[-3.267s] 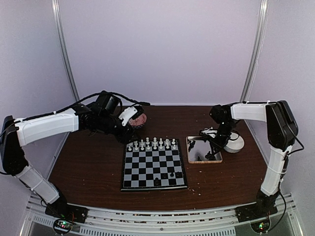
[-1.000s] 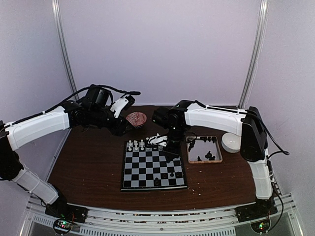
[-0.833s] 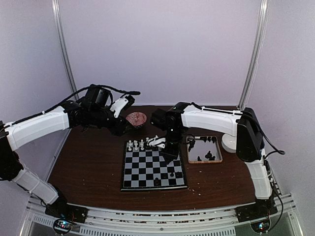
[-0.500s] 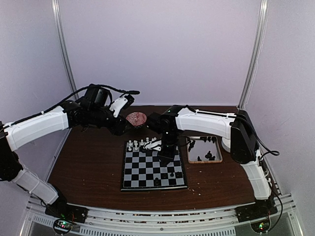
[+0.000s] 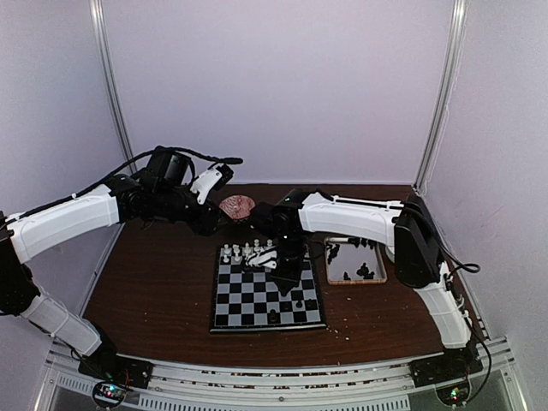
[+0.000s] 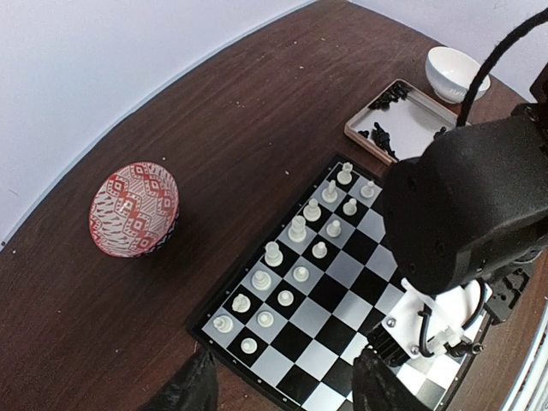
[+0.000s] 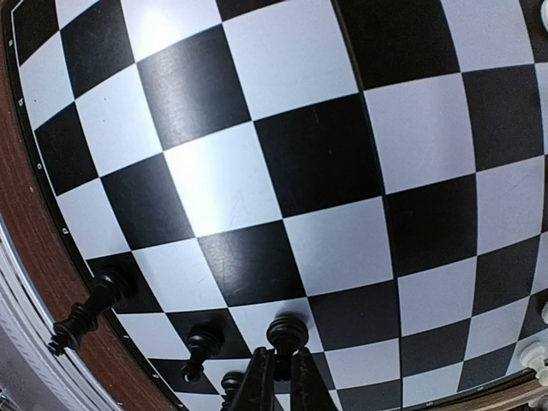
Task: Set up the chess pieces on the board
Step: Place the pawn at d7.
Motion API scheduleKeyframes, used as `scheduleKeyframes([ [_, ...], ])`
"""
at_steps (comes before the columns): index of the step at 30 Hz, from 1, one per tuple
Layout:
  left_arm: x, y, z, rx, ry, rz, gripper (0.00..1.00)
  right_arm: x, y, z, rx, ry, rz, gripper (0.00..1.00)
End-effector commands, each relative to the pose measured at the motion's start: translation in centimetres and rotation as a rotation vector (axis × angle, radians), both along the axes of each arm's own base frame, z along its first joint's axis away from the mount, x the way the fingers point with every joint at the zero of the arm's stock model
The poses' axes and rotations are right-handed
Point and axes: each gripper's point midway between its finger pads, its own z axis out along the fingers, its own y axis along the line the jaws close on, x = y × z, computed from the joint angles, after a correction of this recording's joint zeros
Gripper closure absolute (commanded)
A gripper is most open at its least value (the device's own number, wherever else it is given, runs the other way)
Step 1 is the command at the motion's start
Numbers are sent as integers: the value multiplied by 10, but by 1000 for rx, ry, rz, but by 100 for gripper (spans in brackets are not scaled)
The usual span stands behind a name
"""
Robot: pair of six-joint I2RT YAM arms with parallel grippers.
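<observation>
The right gripper (image 7: 278, 366) has carried a black piece (image 7: 287, 330) from tray (image 5: 355, 282) to board (image 5: 257, 300)

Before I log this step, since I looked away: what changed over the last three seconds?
The right end effector swung from the tray leftward over the board, now pinching a black piece. The left end effector drew back slightly from the red bowl, open. Board, white pieces and bowl stayed put.
</observation>
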Motion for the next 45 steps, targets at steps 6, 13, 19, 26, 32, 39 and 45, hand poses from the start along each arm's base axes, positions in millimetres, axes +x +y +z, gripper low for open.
scheduleKeyframes([
  [6, 5, 1, 20, -46, -50, 18, 45, -14, 17, 13, 33, 11, 37, 98],
  [13, 5, 1, 22, -47, -53, 17, 45, -31, 22, 10, 28, 37, 77, 98],
  [19, 5, 2, 21, -45, -53, 19, 45, -39, 26, 8, 29, 49, 98, 98],
  [26, 5, 1, 21, -45, -53, 18, 45, -40, 29, 1, 19, 52, 103, 98],
  [32, 4, 1, 20, -46, -50, 16, 45, -39, 32, -2, 17, 54, 102, 97],
  [39, 5, 1, 19, -44, -47, 15, 45, -41, 32, -4, 9, 62, 107, 96],
  [45, 5, 0, 18, -43, -46, 14, 45, -44, 28, -5, 0, 74, 112, 96],
])
